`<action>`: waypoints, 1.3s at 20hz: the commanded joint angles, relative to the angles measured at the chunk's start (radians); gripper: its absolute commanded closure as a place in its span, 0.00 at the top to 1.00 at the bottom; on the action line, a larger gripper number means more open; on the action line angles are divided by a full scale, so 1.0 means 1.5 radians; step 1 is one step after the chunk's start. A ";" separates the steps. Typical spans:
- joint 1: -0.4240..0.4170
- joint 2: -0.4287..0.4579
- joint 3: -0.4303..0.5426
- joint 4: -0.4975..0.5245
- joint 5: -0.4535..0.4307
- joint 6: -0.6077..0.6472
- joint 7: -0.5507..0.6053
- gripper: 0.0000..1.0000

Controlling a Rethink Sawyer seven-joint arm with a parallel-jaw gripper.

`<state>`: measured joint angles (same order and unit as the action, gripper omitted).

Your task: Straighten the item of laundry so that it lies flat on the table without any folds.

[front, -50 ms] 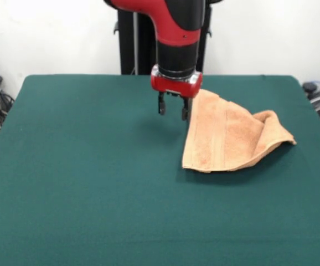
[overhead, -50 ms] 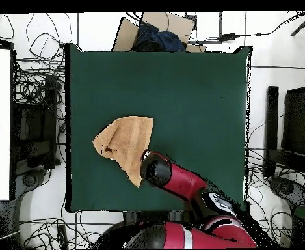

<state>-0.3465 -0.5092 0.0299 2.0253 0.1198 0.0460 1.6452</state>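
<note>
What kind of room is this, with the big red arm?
Probably a robot lab. A red robot arm stands over a green table holding one orange towel, and tangled cables cover the floor around it.

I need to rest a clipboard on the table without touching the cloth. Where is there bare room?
The dark green felt-covered table is bare across the whole near strip and the wide half left of the red and black gripper in the front view. It is crowded only at the far right, where the folded peach-orange terry towel lies beside the gripper.
</note>
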 commanded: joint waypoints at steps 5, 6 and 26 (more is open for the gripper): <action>0.070 0.056 0.011 -0.150 0.020 0.074 0.075 1.00; 0.073 0.057 0.008 -0.155 0.020 0.077 0.077 1.00; 0.086 0.085 0.004 -0.170 0.032 0.098 0.117 1.00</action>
<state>-0.2306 -0.4116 0.0164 1.8362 0.1194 0.1202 1.6452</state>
